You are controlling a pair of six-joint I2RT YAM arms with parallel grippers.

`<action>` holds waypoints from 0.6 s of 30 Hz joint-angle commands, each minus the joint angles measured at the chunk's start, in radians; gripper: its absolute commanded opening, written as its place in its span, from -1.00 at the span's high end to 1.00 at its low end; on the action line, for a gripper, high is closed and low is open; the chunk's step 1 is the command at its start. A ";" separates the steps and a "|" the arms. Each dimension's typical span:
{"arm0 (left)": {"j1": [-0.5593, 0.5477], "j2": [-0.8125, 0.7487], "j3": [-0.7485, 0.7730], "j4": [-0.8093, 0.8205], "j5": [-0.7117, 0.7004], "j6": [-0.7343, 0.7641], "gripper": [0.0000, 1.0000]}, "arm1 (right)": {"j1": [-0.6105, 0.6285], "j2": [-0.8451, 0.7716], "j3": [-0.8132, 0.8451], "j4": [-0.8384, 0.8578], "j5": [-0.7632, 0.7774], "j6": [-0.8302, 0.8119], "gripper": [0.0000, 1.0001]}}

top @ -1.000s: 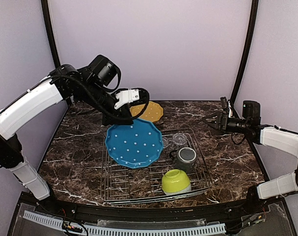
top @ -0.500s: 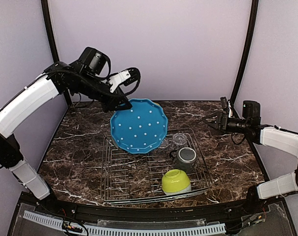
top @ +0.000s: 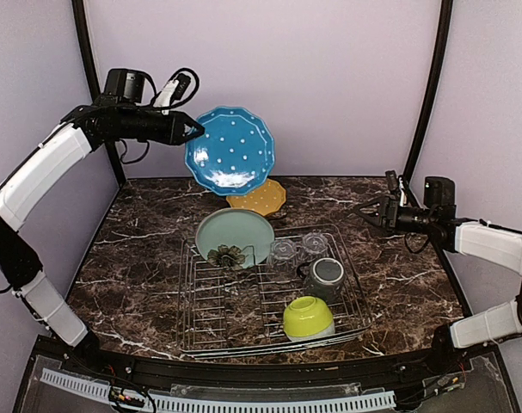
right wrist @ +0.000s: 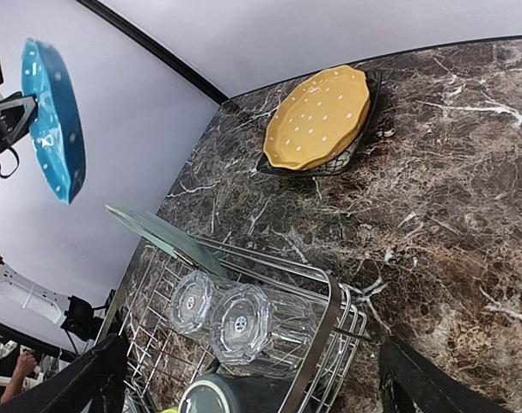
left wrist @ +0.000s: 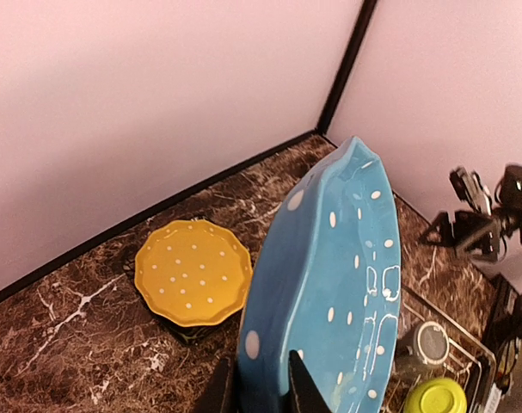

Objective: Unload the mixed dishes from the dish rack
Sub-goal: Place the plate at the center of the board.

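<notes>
High at back-left, left pincer level

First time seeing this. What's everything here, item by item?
table: one, dark marble, under everything
dish rack: one, silver wire, table centre
teal plate: one, pale teal, propped in rack's back left
flower shape: one, dark, before the teal plate; unclear what
glasses: two, clear, rack's back
mug: one, dark grey, rack's right
bowl: one, lime green, rack's front right
yellow plate: one, dotted yellow, on dark plate behind rack
blue plate: one, white-dotted blue, in the air, back left
left fingers: black, shut on the blue plate's rim
right fingers: black, open, empty, right of rack
</notes>
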 commanded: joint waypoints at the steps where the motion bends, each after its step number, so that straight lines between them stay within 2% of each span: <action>1: 0.096 0.020 0.002 0.285 0.023 -0.287 0.99 | 0.005 0.006 0.002 0.032 -0.002 -0.002 -0.97; 6: 0.179 0.114 0.003 0.399 0.053 -0.453 0.99 | 0.005 0.001 -0.006 0.023 0.006 -0.011 -0.97; 15: 0.184 0.269 0.031 0.464 -0.011 -0.535 0.99 | 0.004 -0.016 -0.029 0.018 0.025 -0.018 -0.97; 18: 0.184 0.312 0.015 0.513 -0.017 -0.618 0.99 | 0.005 -0.017 -0.037 0.019 0.034 -0.018 -0.98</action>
